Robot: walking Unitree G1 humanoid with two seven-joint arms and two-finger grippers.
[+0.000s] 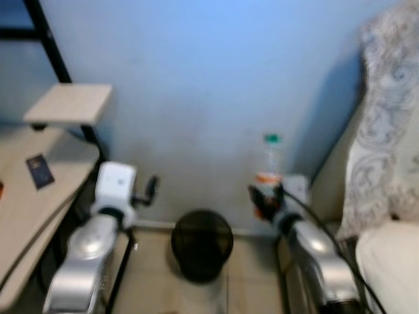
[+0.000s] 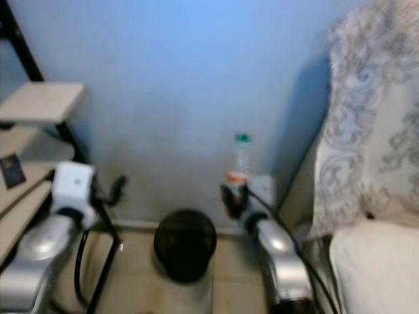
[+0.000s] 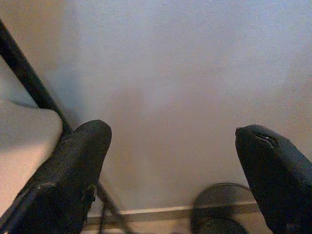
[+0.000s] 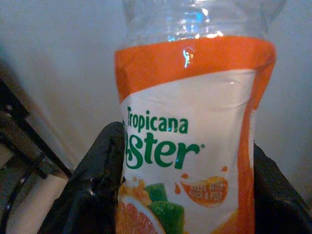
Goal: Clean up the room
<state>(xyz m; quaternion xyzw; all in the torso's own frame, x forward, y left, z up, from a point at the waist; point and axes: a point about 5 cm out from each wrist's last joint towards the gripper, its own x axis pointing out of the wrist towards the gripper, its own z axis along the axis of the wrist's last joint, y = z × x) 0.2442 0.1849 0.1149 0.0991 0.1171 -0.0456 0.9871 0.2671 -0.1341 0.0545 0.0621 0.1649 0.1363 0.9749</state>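
The right gripper (image 1: 265,196) pinched an upright Tropicana bottle (image 1: 269,161) near the blue wall (image 1: 209,78), to the right of and above the black bin (image 1: 201,243) on the floor. The left gripper (image 3: 170,165) hung spread beside the worktop (image 1: 26,203) at left.

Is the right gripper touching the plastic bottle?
Touching. The right wrist view shows the right gripper with both black fingers pressed against the plastic bottle.

A home room: patterned bedding (image 1: 386,118), wooden desk (image 1: 26,209), black mesh wastebasket (image 1: 201,244) by blue wall (image 1: 209,85).
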